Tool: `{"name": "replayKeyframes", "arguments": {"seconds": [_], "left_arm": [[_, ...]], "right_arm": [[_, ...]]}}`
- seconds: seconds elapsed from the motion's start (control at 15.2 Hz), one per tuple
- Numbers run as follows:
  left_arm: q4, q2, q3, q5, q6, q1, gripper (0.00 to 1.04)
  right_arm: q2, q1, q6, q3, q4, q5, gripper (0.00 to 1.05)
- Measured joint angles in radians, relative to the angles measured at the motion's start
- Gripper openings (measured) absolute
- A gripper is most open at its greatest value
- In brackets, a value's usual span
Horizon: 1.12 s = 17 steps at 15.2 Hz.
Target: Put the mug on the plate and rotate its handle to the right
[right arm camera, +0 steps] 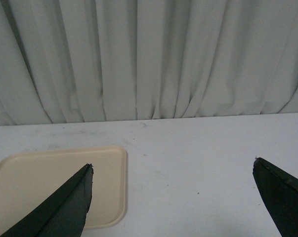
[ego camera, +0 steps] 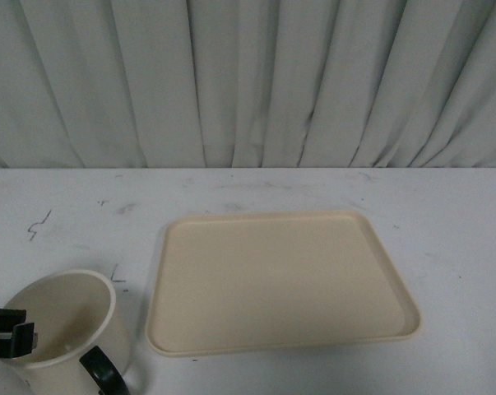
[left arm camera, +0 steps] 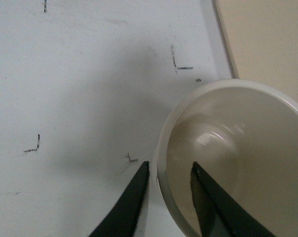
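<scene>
The cream-white mug point(ego camera: 67, 317) stands on the white table at the front left, just left of the beige plate point(ego camera: 280, 280). Its black handle point(ego camera: 105, 374) points toward the front edge. My left gripper point(ego camera: 9, 333) is closing on the mug's left rim. In the left wrist view one finger is outside the wall and one inside the mug point(left arm camera: 237, 148), with my left gripper point(left arm camera: 171, 168) not yet pinching the rim; the plate point(left arm camera: 267, 39) shows just beyond. My right gripper point(right arm camera: 173, 168) is open above the table, empty, with the plate point(right arm camera: 50, 182) partly behind one finger. The mug's face is not visible.
A pale pleated curtain point(ego camera: 248, 82) closes off the back of the table. Small black pen marks point(ego camera: 38, 224) dot the tabletop point(ego camera: 445, 214) left of the plate.
</scene>
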Motion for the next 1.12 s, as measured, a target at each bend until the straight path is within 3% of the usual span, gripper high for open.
{"name": "replayKeyframes", "arguments": {"seconds": [0.13, 0.53, 0.72, 1.12], "left_arm": [[-0.020, -0.002, 0.009, -0.004, -0.003, -0.011, 0.05], [-0.163, -0.125, 0.043, 0.036, -0.042, -0.020, 0.03], [-0.245, -0.209, 0.175, 0.076, -0.114, -0.045, 0.03], [-0.348, -0.048, 0.461, -0.137, -0.328, -0.364, 0.03]], "right_arm": [[0.000, 0.000, 0.000, 0.000, 0.000, 0.000, 0.98], [0.000, 0.000, 0.000, 0.000, 0.000, 0.000, 0.98], [0.000, 0.000, 0.000, 0.000, 0.000, 0.000, 0.98], [0.000, 0.000, 0.000, 0.000, 0.000, 0.000, 0.98]]}}
